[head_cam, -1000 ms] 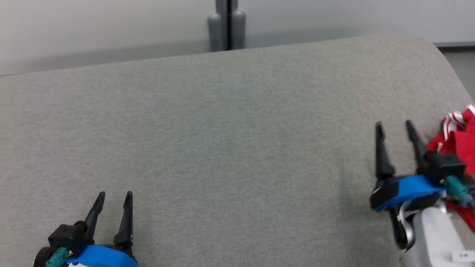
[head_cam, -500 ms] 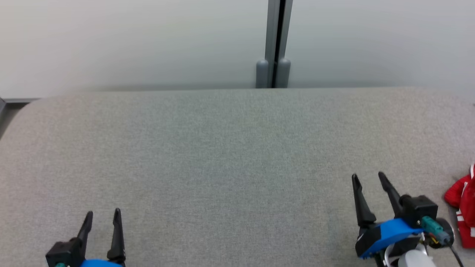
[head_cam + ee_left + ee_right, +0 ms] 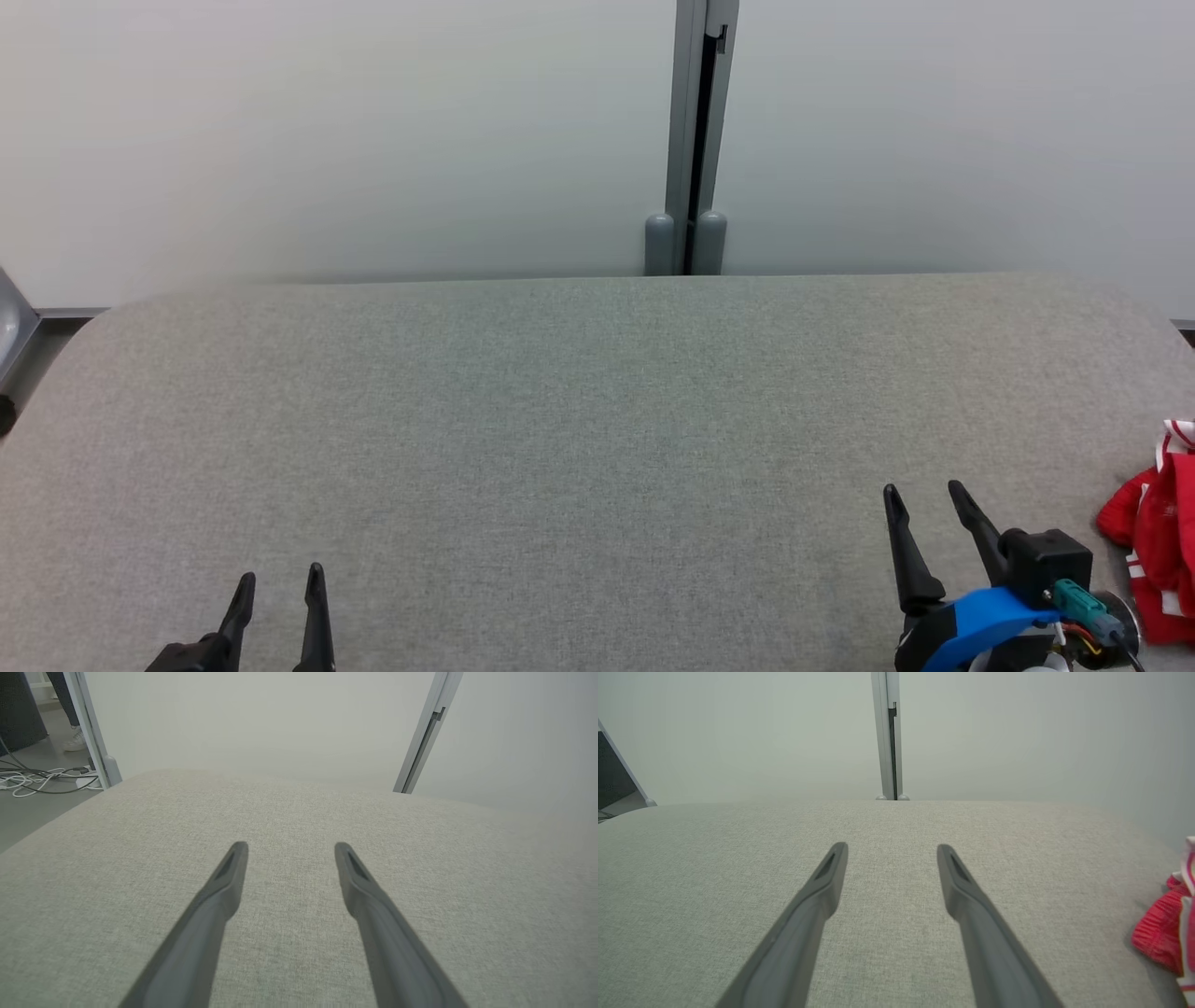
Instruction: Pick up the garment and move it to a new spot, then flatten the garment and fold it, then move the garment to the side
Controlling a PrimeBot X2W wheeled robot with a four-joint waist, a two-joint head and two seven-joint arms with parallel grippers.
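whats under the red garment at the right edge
The red garment lies bunched on the grey fabric surface, which shows along its visible side. Anything beneath the bunch is covered, and its right part runs out of frame.

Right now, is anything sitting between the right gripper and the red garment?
Nothing visible does. The red garment lies bunched at the right edge of the grey surface, just right of the open right gripper, with bare fabric between them.

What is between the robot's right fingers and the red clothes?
Nothing, just bare grey table. In the head view the right fingers are open and sit apart from the red clothes.
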